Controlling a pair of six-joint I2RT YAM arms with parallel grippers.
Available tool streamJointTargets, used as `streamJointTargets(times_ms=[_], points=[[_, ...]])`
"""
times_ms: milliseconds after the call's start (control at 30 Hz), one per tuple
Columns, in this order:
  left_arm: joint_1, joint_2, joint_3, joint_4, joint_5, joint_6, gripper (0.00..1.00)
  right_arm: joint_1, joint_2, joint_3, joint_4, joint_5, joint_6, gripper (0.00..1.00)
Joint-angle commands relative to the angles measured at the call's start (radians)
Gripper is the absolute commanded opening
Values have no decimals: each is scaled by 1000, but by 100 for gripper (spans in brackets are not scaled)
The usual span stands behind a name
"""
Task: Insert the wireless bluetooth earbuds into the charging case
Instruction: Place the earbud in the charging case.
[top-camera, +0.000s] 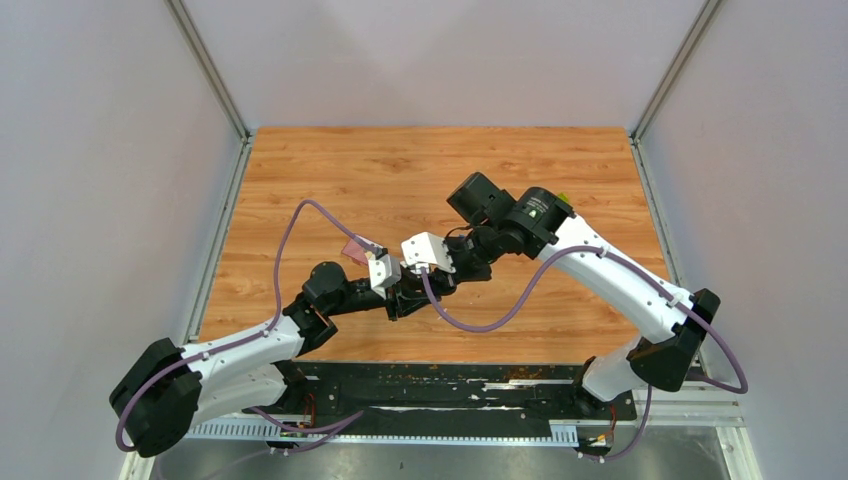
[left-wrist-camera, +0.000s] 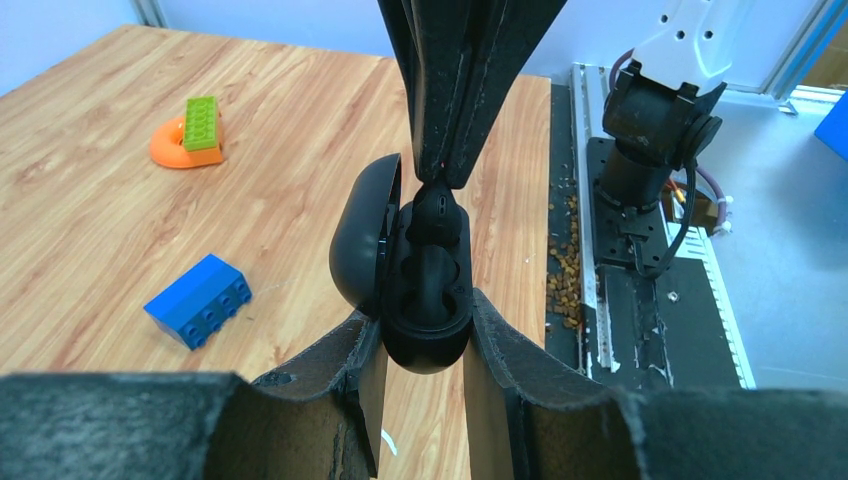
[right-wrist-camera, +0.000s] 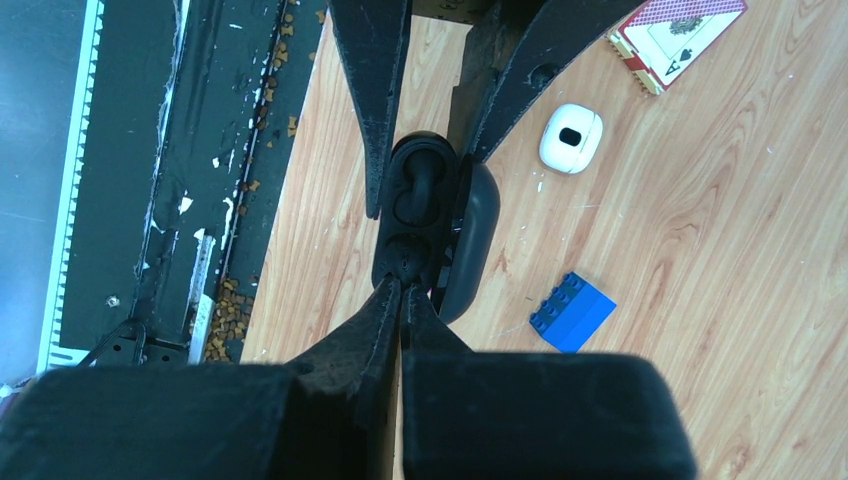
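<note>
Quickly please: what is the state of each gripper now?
Left gripper: closed, holding the open charging case.
Right gripper: shut, tips on a black earbud at the case.

A blue studded plastic block (left-wrist-camera: 199, 300) lies flat on the wooden table (left-wrist-camera: 90, 210), to the left of the left gripper (left-wrist-camera: 420, 330). Farther ahead on that side, a green studded block (left-wrist-camera: 201, 123) rests on an orange curved plastic piece (left-wrist-camera: 172, 152). Brown crumbs (left-wrist-camera: 565, 270) lie scattered to this gripper's right. Ahead and right of the right gripper (right-wrist-camera: 403, 285) sits a white rounded object with a dark slot (right-wrist-camera: 571, 138). Beyond it is a red-patterned card box showing an ace of spades (right-wrist-camera: 680, 35).
</note>
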Motion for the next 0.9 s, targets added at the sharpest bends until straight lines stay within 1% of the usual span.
streamJointTargets(times_ms=[0,167,367,433,633,733,767,800,833,867], points=[[4,-20,37,34,2,15,0,8,-7,-24,14,-5,-9,0],[3,-20,37,33,2,15,0,10,3,-32,21,-10,-4,1],[4,-18,38,23,0,21,0,11,0,7,30,14,18,19],[3,-17,40,21,2,20,0,11,-12,16,36,21,32,23],[3,-14,41,19,2,21,0,11,-47,81,-19,-11,22,24],[4,-13,43,17,3,21,0,11,-72,84,-33,-21,20,25],[4,-12,44,17,4,20,0,11,-78,73,-27,-15,27,27],[3,-11,44,18,5,19,0,11,-84,59,-15,-5,36,32],[3,-9,44,19,6,19,0,10,-86,43,-4,6,45,40],[3,-8,44,19,8,18,0,8,-83,28,12,16,54,52]])
